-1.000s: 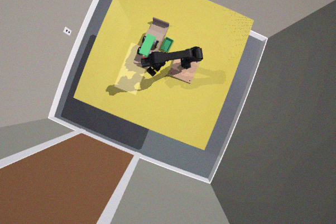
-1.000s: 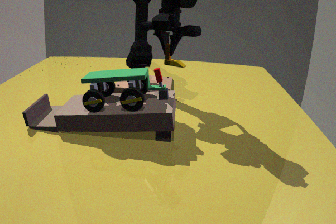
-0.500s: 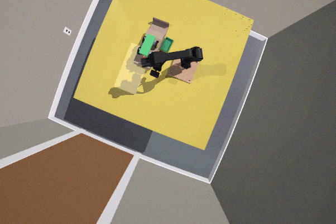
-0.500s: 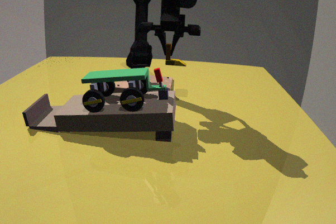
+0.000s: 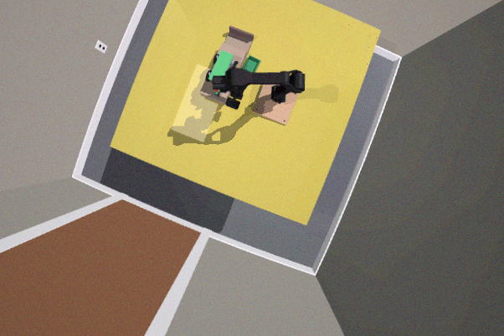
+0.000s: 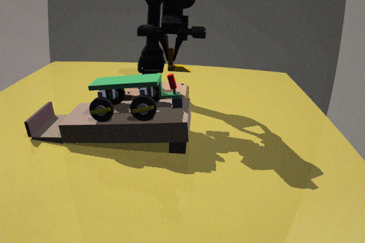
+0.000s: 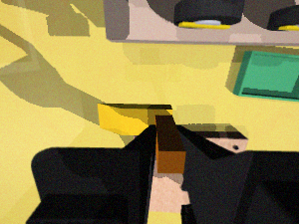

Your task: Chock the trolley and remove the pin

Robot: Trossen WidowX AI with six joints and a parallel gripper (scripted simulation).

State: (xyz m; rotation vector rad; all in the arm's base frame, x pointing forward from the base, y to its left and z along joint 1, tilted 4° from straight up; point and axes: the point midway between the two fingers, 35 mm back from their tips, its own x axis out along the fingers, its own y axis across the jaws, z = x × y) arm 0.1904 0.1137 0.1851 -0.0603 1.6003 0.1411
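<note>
My gripper (image 6: 171, 57) (image 7: 164, 130) is shut on the upright orange handle of the yellow chock (image 6: 179, 68) (image 7: 117, 118). The chock is in the air on the robot's side of the ramp (image 6: 121, 133) (image 5: 239, 46), apart from it. Its thin end points right in the exterior view, toward the uphill side. The green trolley (image 5: 222, 64) (image 6: 127, 82) stands on the ramp with no chock at its wheels. The red-headed stop pin (image 6: 171, 81) stands, slightly tilted, at the trolley's uphill end. The green tray (image 5: 252, 64) (image 7: 271, 74) is beside the ramp. The arm hides the gripper in the top view.
The ramp's low end has an upright end board (image 5: 241, 33) (image 6: 40, 119). The robot's base stands on a pinkish board (image 5: 274, 113) (image 7: 166, 193) on the robot's side of the ramp. Near wheels of the trolley show at the top of the wrist view.
</note>
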